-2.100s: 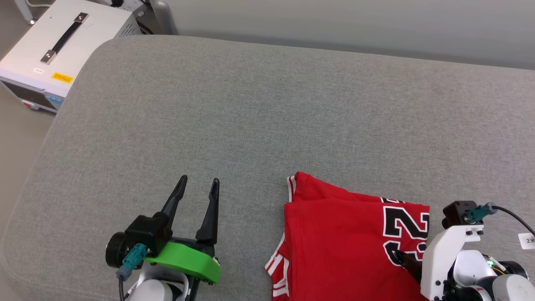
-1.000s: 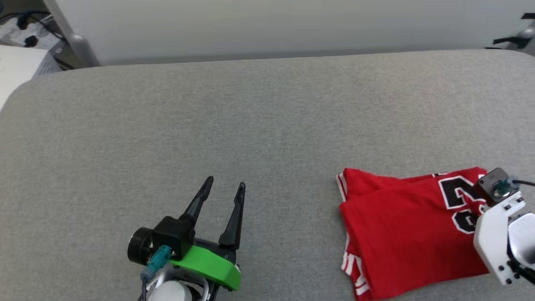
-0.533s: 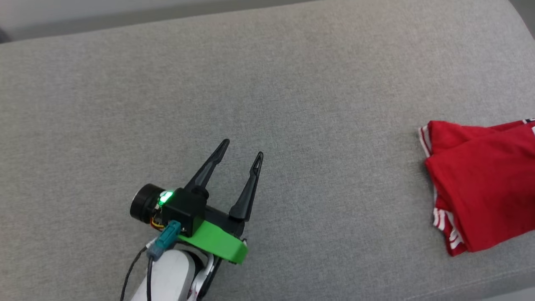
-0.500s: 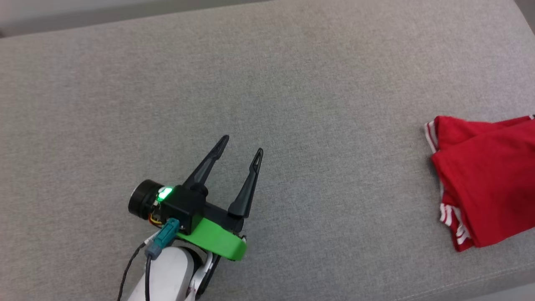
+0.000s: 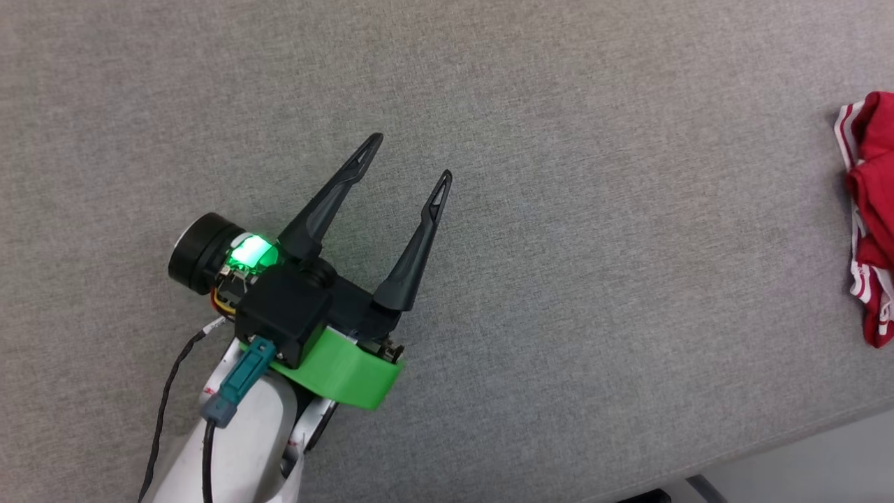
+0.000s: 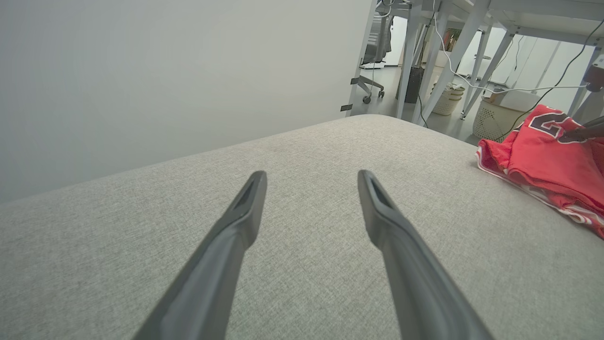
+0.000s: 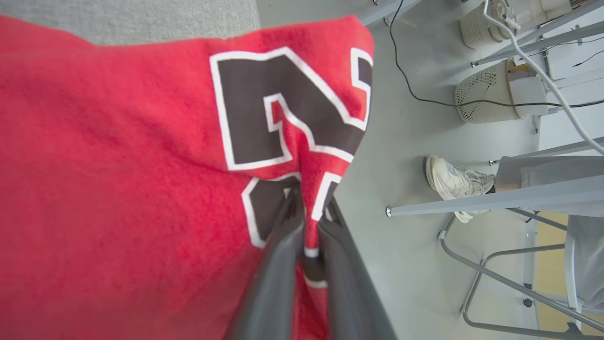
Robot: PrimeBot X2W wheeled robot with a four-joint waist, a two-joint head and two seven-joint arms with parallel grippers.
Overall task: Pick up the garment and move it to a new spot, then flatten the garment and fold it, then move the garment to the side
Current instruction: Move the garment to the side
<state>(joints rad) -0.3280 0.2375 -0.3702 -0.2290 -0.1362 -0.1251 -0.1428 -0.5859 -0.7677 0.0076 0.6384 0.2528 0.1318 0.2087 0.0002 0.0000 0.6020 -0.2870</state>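
One arm has the garment [image 7: 118, 141]: the right gripper [image 7: 310, 200] pinches its numbered edge.
Wide and empty, the left gripper [image 5: 411, 159] sits well apart, leftward.

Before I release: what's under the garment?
The grey cushion lies under the garment; its numbered edge, pinched by the right gripper, looks raised. Anything beneath the folds is hidden.

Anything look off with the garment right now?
Yes: the garment, pinched in the right gripper, appears to overhang the edge of the grey cushion above the floor, its folded layers bunched unevenly.
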